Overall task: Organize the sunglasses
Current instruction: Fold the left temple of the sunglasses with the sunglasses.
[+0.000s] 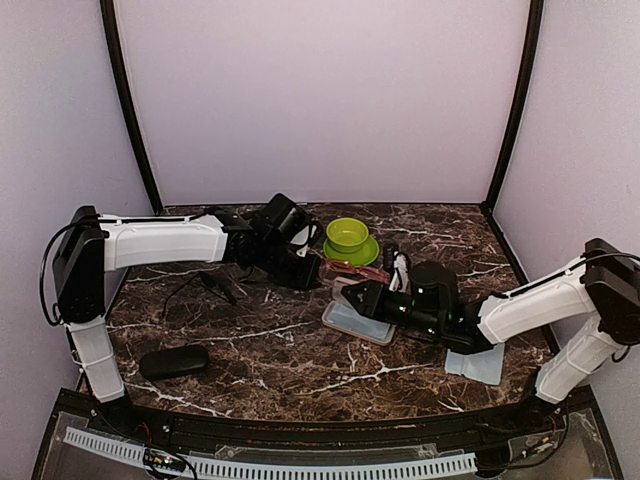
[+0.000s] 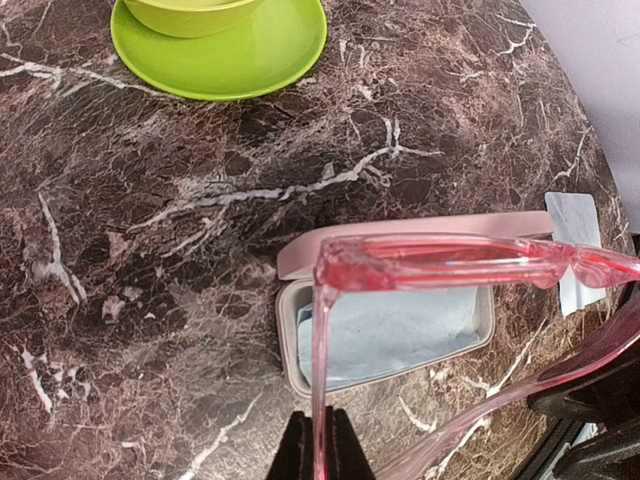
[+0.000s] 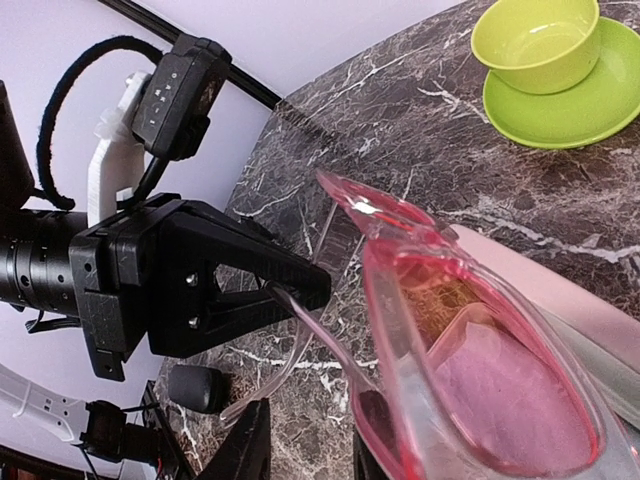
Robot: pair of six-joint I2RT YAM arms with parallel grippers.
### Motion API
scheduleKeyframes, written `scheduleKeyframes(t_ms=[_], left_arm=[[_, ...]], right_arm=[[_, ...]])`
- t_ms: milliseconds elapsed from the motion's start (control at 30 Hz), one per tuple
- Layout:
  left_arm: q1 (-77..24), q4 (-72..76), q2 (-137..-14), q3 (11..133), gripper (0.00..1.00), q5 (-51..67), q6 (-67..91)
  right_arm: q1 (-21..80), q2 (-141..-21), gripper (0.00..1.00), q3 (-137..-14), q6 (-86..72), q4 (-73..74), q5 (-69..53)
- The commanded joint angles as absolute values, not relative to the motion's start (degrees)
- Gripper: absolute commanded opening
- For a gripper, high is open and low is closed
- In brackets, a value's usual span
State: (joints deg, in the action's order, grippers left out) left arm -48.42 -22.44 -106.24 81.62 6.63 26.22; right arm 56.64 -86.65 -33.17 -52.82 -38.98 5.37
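The red-framed sunglasses (image 1: 352,270) (image 2: 450,262) (image 3: 480,380) hang unfolded just above the open pink case (image 1: 357,322) (image 2: 290,350). My left gripper (image 1: 318,270) (image 2: 320,450) (image 3: 325,285) is shut on the tip of one temple arm. From the other side my right gripper (image 1: 350,293) (image 3: 305,450) reaches the frame's corner. Its jaws stand partly closed with a gap showing, the free temple arm close to them. The black sunglasses (image 1: 215,284) lie on the table under the left arm.
A green bowl on a green plate (image 1: 347,237) (image 2: 260,50) (image 3: 535,40) stands behind the case. A black hard case (image 1: 174,361) (image 3: 195,387) lies front left. A blue cloth (image 2: 390,335) lines the pink case; another pale cloth (image 1: 475,362) lies under the right arm.
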Motion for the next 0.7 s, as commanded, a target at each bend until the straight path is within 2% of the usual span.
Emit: scheduleKeyframes(t_ms=[0, 200, 667], left_arm=[[-48.3, -21.9, -105.1, 81.2, 0.0, 8.1, 27.5], [-48.3, -20.8, -104.9, 80.1, 0.0, 9.4, 28.6], [-48.7, -19.4, -104.6, 78.1, 0.0, 11.1, 29.8]], right_arm=[[57.0, -87.4, 0.28, -34.6, -52.3, -41.2, 8.0], [57.0, -88.0, 0.2, -34.8, -52.6, -41.6, 10.5], [57.0, -87.7, 0.17, -33.2, -54.2, -44.5, 15.8]])
